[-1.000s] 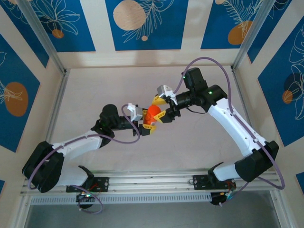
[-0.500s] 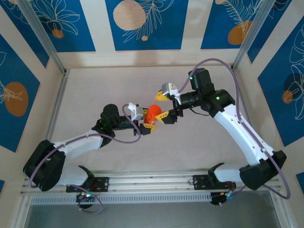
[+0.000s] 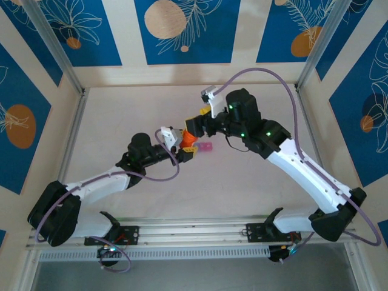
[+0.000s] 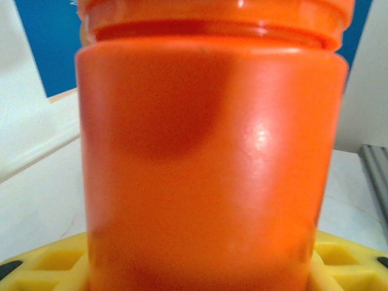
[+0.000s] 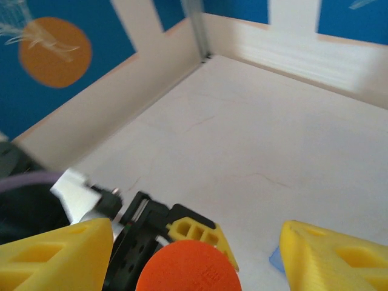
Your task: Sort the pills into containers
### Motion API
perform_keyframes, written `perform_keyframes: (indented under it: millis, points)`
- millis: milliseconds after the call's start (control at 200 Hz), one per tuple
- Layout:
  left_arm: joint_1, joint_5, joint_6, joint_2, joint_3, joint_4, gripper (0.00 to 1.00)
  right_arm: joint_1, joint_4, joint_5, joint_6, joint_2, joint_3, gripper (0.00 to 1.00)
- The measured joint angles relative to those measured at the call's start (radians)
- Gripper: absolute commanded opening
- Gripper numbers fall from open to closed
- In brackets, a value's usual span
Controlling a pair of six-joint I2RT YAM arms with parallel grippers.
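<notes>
Orange pill bottle [image 4: 206, 163] is clamped in the left gripper [image 3: 187, 151]. Right gripper [image 5: 197, 242] fingers stand apart, straddling the cap [image 5: 188, 270] without contact. Pill-box strip [image 3: 205, 147] lies on the table [image 3: 121, 115], just beside the bottle.

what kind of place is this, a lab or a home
Probably a robot test cell: pale table walled by blue patterned panels on metal framing, two arms bolted to a rail.

Plain glossy orange bottle [image 4: 206, 163], flanked by my yellow, lattice-patterned fingers [image 4: 348, 260]; just right of the bottle a pink container section [image 3: 206, 147] on the off-white table [image 3: 242, 182]; behind the bottle, walls [image 3: 212, 36] striped blue and cream, with orange discs and white leaf outlines; up and right of the bottle, my purple cable [image 3: 260, 69].
</notes>
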Motion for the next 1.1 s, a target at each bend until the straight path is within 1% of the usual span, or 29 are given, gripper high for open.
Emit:
perform_keyframes:
  millis: [135,300,770,1015,1100]
  points:
    - [0.000,-0.044,0.011,-0.002,0.000,-0.017,0.00,0.023,-0.017,0.083,0.078,0.046,0.006,0.71]
    - [0.000,-0.084,0.019,-0.011,-0.001,-0.033,0.00,0.030,-0.035,0.116,0.118,0.076,0.008,0.71]
    - [0.000,-0.168,0.041,-0.015,-0.001,-0.047,0.00,0.037,-0.045,0.106,0.175,0.082,0.013,0.71]
    - [0.000,-0.182,0.042,-0.015,-0.001,-0.047,0.00,0.044,-0.049,0.079,0.190,0.109,0.027,0.71]
    - [0.000,-0.188,0.042,-0.015,-0.003,-0.051,0.00,0.045,-0.048,0.076,0.193,0.124,0.029,0.68]
